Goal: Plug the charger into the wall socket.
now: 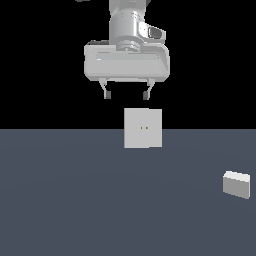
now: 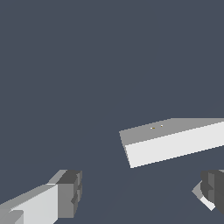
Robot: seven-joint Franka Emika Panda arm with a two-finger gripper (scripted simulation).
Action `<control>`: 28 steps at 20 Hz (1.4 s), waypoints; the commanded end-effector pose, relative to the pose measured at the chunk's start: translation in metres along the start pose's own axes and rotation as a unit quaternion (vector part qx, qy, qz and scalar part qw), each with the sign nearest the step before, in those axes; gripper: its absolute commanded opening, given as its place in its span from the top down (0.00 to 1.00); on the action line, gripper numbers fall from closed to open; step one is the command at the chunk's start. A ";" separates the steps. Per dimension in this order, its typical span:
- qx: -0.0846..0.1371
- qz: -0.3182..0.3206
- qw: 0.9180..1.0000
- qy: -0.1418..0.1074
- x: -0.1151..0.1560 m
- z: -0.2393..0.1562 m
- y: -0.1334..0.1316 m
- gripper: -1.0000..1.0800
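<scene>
The wall socket [image 1: 143, 128] is an upright light-grey square plate with two tiny yellowish holes at its centre, standing on the floor mid-scene. The charger [image 1: 236, 184], a small plain light-grey block, lies on the floor far to the exterior view's right, well apart from the socket. My gripper [image 1: 126, 95] hangs high above the socket, open, with nothing between its fingers. In the wrist view the socket [image 2: 175, 142] shows from above beyond the two fingertips [image 2: 70, 192] and to the right, and the charger is out of that view.
A flat dark blue-grey floor [image 1: 75, 200] spreads across the scene under a black background. Nothing else stands on it.
</scene>
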State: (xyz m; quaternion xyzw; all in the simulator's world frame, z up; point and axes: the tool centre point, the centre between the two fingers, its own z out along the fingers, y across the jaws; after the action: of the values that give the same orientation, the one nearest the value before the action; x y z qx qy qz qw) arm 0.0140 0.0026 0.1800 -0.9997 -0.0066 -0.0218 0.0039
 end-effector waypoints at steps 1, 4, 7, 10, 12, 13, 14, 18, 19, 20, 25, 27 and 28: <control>0.000 0.000 1.000 0.000 0.000 0.000 0.000 0.04; -0.001 0.005 1.000 0.001 -0.001 0.002 0.003 0.04; -0.002 0.022 1.000 0.002 -0.003 0.006 0.011 0.04; -0.005 0.049 0.999 0.005 -0.007 0.014 0.025 0.04; -0.007 0.073 0.997 0.007 -0.011 0.020 0.038 0.04; -0.008 0.086 0.996 0.009 -0.013 0.024 0.045 0.04; -0.010 0.101 0.995 0.010 -0.016 0.028 0.052 0.04; -0.016 0.171 0.985 0.017 -0.033 0.048 0.086 0.04; -0.018 0.190 0.981 0.019 -0.039 0.053 0.096 0.04; -0.020 0.210 0.977 0.022 -0.045 0.059 0.105 0.04; -0.028 0.295 0.955 0.030 -0.076 0.083 0.142 0.04; -0.031 0.321 0.946 0.033 -0.087 0.090 0.152 0.04; -0.032 0.332 0.942 0.034 -0.092 0.094 0.156 0.04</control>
State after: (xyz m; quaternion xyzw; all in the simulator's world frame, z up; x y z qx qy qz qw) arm -0.0604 -0.1407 0.0918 -0.9516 0.3021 -0.0545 -0.0167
